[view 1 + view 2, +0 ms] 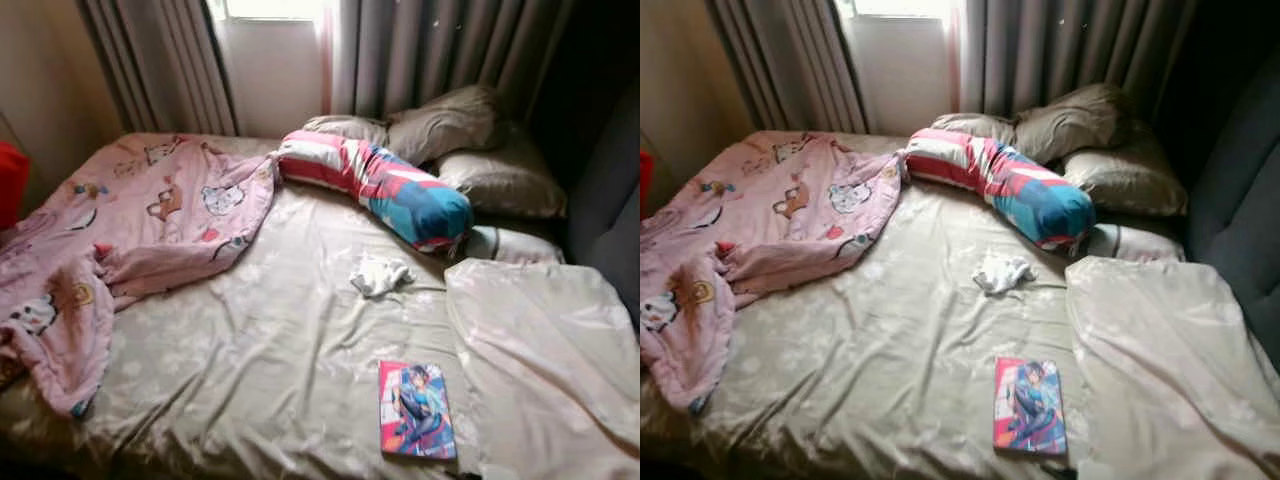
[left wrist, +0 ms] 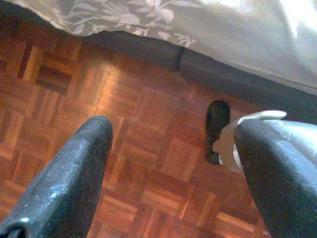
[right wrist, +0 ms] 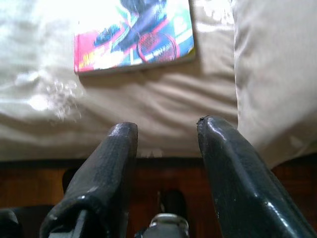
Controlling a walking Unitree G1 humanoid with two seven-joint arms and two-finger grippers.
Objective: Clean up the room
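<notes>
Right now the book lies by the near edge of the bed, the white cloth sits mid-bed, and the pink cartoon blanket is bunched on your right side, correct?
Not quite. The pink cartoon blanket is bunched on my left side, as the left eye view shows. The book does lie by the near edge of the bed, and the white cloth sits mid-bed.

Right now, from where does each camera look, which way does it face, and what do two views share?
Left eye, right eye: on the head, looking forward and down at the bed; no part of the robot's body.
Left wrist: along the open left pincer, facing the parquet floor by the bed edge.
Right wrist: along the open right pincer, facing the bed's near edge.
Shared: the book, seen by both eyes and the right wrist.
</notes>
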